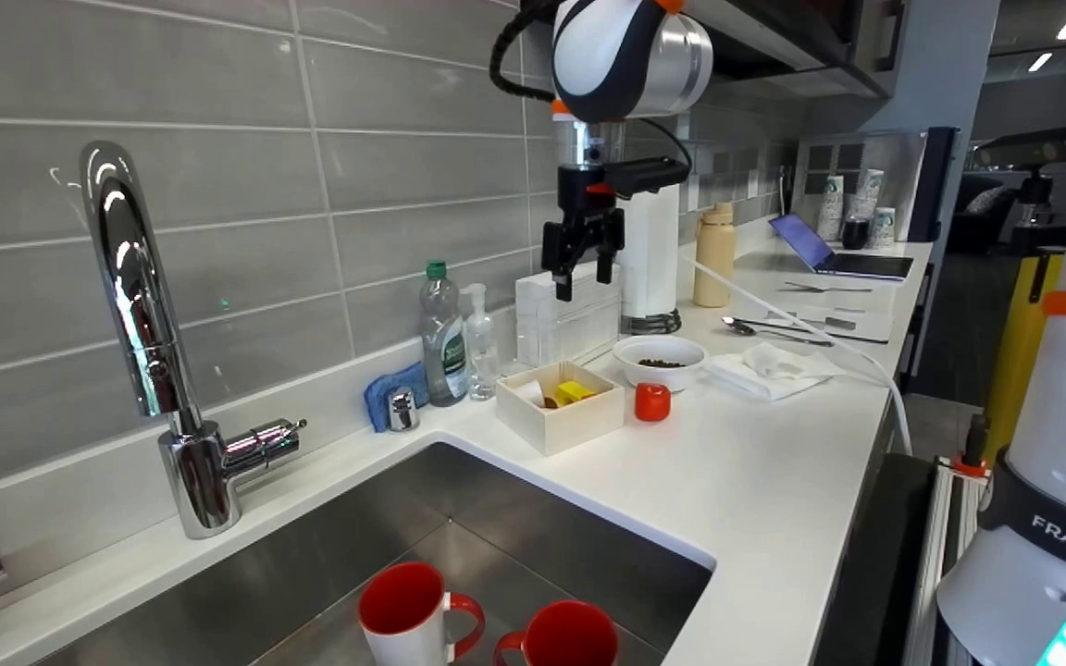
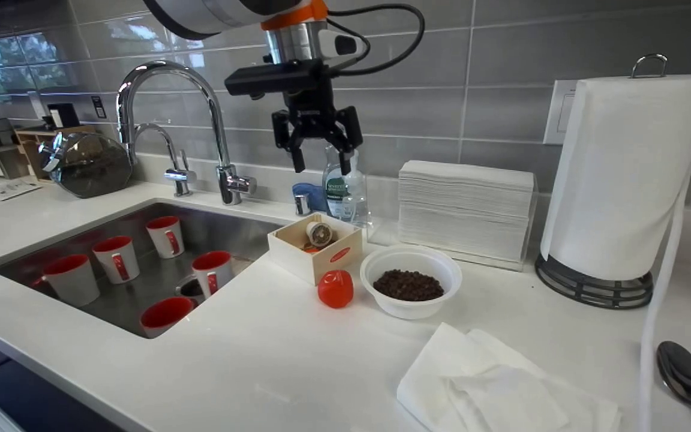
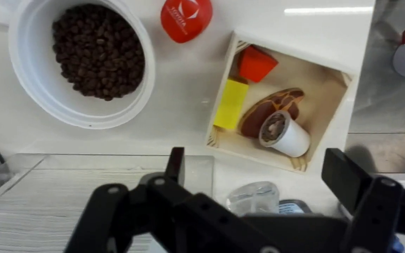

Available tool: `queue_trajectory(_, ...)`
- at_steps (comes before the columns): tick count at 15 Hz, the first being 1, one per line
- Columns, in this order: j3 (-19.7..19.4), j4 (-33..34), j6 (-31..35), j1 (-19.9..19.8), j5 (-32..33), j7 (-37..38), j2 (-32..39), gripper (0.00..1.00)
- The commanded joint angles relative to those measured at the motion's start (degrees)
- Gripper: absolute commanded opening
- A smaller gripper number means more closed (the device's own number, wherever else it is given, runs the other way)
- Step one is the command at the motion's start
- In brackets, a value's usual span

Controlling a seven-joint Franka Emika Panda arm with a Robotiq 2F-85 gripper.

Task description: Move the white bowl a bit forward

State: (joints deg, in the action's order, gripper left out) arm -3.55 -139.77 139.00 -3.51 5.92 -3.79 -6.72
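The white bowl (image 2: 408,310) is round and shallow and sits upright on the counter with dark brown beans inside. It also shows in an exterior view (image 1: 684,376) and at the upper left of the wrist view (image 3: 93,108). My gripper (image 2: 322,169) is open and empty, well above the counter and near the wall side. It shows pointing down in an exterior view (image 1: 585,285). In the wrist view its fingers (image 3: 253,158) are spread wide, with the bowl ahead and to their left. Nothing touches the bowl from the gripper.
A red rounded object (image 2: 335,289) and a wooden box (image 2: 291,255) stand close beside the bowl. A napkin holder (image 2: 465,210) and paper towel roll (image 2: 627,174) stand behind. Crumpled white napkins (image 2: 501,384) lie in front. The sink (image 1: 496,555) holds red-and-white mugs.
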Motion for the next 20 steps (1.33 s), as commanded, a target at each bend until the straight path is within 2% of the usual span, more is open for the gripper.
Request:
queue_trajectory(1, -1.73, -0.72, 4.33, -2.75, 5.17, 1.08, 2.41, 1.0)
queue_trajectory(8, -5.4, -0.78, 10.75, -5.81, 12.76, 4.0, 9.82, 1.0)
queue_trajectory(14, -7.41, -0.38, 13.17, -4.47, 19.73, 10.31, 15.29, 1.0)
queue_trajectory(20, -8.08, 0.54, 13.59, -2.1, 22.78, 14.53, 18.55, 1.0)
